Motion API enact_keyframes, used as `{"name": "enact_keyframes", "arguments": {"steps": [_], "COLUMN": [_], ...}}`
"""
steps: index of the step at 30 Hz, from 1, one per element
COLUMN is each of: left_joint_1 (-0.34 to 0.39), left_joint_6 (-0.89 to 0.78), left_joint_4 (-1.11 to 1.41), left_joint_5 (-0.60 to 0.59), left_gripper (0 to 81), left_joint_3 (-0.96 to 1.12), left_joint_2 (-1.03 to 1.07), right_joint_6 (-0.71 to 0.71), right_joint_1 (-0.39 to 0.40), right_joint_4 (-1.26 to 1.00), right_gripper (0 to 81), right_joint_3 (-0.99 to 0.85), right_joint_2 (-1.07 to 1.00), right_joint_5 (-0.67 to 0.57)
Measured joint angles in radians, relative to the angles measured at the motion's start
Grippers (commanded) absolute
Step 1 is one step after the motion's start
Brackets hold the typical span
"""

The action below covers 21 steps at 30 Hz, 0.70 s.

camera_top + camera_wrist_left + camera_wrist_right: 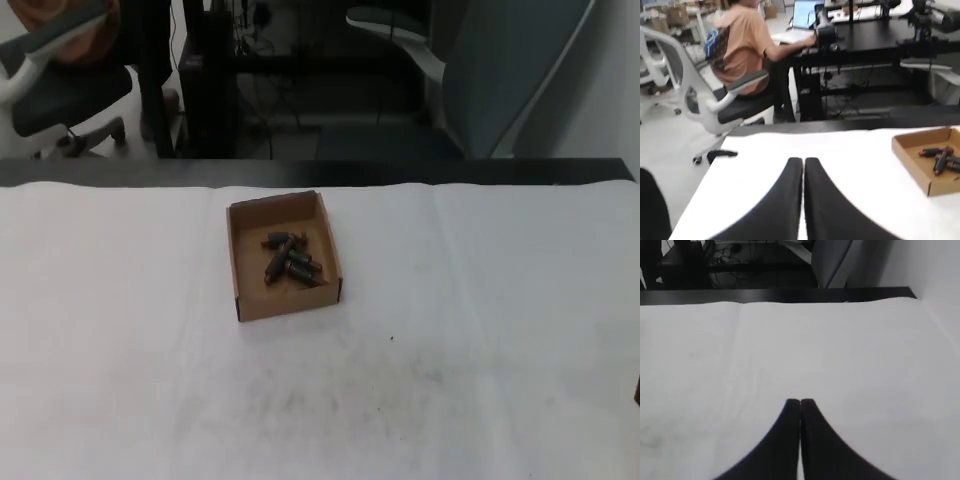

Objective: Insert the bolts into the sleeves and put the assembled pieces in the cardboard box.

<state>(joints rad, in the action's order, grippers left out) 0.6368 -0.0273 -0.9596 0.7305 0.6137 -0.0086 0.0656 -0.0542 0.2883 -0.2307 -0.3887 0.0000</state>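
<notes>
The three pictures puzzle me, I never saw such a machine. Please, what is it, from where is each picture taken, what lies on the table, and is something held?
It is a robot with two arms at a bench. One picture looks down from a camera behind the arms. The other two come from cameras on the arms' wrists. The black tapered shapes there are the left pincer and the right pincer, both shut and holding nothing. On the white-covered bench stands an open cardboard box with several small dark pieces lying inside.
</notes>
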Motion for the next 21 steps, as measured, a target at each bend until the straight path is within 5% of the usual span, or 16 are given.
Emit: {"name": "enact_keyframes", "arguments": {"steps": [6,15,21], "left_joint_1": [0.000,0.000,-0.039], "left_joint_6": [-0.087,-0.040,-0.152], "left_joint_4": [-0.125,0.158,0.244], "left_joint_5": [-0.090,-0.332,-0.367], "left_gripper": [1.8,1.8,1.8], "left_joint_3": [-0.063,-0.256,-0.387], "left_joint_2": [0.000,0.000,0.035], "right_joint_6": [0.039,0.012,0.021], "right_joint_1": [-0.004,-0.004,-0.004], "right_joint_4": [-0.028,-0.012,-0.012], "right_gripper": [0.4,0.4,0.4], "right_joint_3": [0.000,0.002,0.002], "right_joint_2": [0.000,0.000,0.000], "right_joint_5": [-0.015,-0.060,-0.063]}}
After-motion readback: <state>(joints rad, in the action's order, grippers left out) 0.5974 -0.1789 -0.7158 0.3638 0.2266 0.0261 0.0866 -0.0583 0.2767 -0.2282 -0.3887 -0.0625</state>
